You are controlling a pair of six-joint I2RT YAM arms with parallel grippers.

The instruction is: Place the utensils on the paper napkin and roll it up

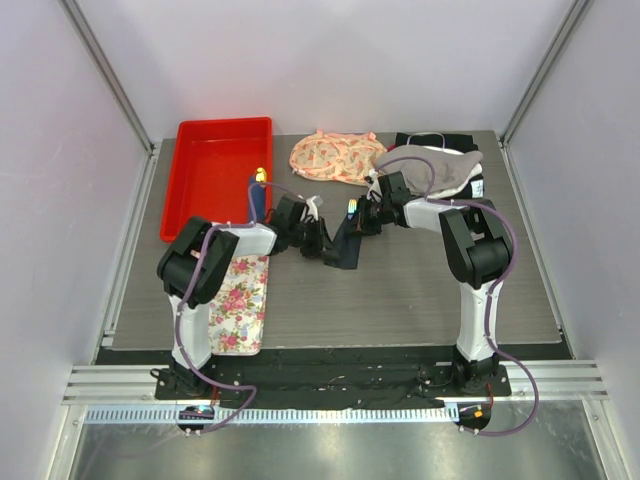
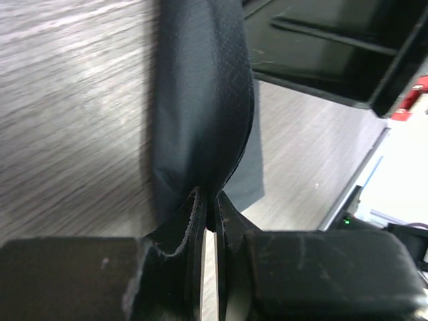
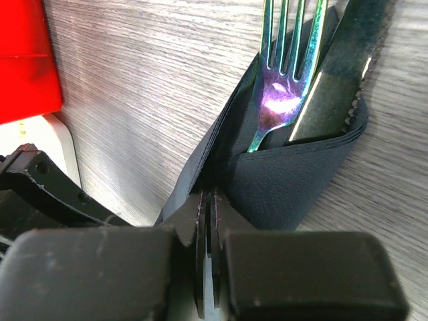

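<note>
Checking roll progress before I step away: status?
Left gripper shut on paper napkin. Right gripper shut on it too. Fork and knife inside the fold, heads showing. Red tray apart, behind.

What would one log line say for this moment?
left gripper: shut on napkin | right gripper: shut on napkin | fork, knife: tucked in napkin fold

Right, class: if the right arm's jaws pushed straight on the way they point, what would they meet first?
The dark navy paper napkin they are shut on. Just beyond, inside its fold, lies the iridescent metal fork beside the dark serrated knife. Depth is unclear, so the fork is only likeliest.
</note>
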